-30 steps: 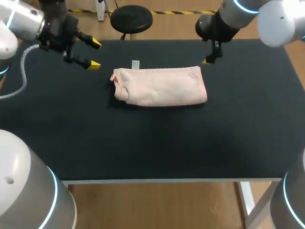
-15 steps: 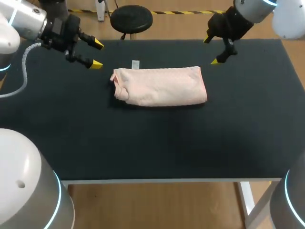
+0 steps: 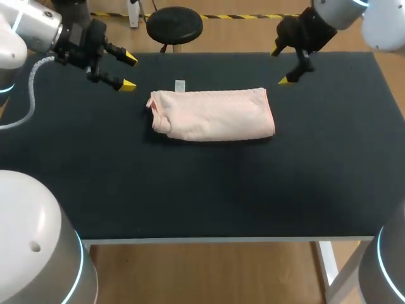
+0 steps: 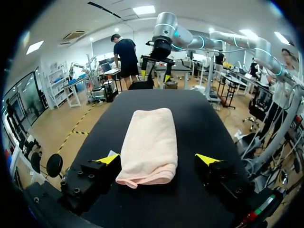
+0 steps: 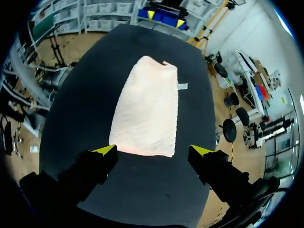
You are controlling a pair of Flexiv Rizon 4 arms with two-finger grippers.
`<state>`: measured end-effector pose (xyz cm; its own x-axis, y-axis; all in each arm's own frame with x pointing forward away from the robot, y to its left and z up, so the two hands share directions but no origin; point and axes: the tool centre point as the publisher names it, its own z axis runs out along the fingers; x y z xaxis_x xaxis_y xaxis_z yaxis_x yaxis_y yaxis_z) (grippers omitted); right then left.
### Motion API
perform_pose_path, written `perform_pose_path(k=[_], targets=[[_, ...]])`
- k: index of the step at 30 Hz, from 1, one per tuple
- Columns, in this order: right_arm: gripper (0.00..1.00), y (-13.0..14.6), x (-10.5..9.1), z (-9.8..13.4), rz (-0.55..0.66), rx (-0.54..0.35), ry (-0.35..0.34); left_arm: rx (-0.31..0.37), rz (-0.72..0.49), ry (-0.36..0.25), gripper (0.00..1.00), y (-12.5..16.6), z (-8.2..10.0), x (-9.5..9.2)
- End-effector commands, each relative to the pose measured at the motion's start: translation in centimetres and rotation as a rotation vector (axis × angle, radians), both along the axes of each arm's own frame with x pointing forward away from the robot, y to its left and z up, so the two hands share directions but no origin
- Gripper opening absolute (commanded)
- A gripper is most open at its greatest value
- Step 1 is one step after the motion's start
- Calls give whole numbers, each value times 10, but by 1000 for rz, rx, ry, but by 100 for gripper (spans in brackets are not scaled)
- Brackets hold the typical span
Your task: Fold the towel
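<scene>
In the head view, our left gripper [image 3: 128, 72] and right gripper [image 3: 280, 66] hang open and empty near the far corners of the folded towel [image 3: 212, 115], which lies toward the far edge of the table [image 3: 190, 202]. In both wrist views the towel runs lengthwise ahead of the fingers, so we should pinch all layers squarely.

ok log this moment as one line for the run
pink towel: folded, flat on table | left gripper: open, clear of towel | right gripper: open, clear of towel

Cropped and unclear
The left arm [image 3: 35, 28] and right arm [image 3: 380, 25] are being cut off at the head view's corners; the white tag [image 3: 180, 85] beside the towel [image 3: 213, 114] is being rendered too small to identify.
</scene>
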<state>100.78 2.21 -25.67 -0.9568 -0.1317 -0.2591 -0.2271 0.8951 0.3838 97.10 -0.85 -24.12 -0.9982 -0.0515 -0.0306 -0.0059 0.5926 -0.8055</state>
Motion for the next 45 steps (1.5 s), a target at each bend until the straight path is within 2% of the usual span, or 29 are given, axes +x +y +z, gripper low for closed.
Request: perform_pose_path(k=[1,4,10,11,13,18,24,30,33,36,41,45], targets=[[100,6,-2,-16,-209,187,-73,0,0,-1,100,0,0,0],[100,16,-6,-16,-343,248,-88,0,0,-1,100,0,0,0],[100,24,-5,-25,-656,391,7,0,0,-1,100,0,0,0],[100,25,-4,-26,-694,425,37,0,0,-1,100,0,0,0],[100,25,-4,-27,-770,459,57,0,0,-1,100,0,0,0],[100,25,-1,-29,-914,562,140,0,0,-1,100,0,0,0],[100,22,-1,-33,-992,644,257,0,0,-1,100,0,0,0],[100,23,-6,-42,-1043,660,364,0,0,-1,100,0,0,0],[100,21,-7,-51,-1089,671,482,0,0,-1,100,0,0,0],[100,18,-7,-59,-1120,677,549,0,0,-1,100,0,0,0],[100,18,-8,-69,-1128,617,591,0,0,-1,100,0,0,0],[100,18,-9,-78,-1125,558,650,0,0,-1,100,0,0,0]])
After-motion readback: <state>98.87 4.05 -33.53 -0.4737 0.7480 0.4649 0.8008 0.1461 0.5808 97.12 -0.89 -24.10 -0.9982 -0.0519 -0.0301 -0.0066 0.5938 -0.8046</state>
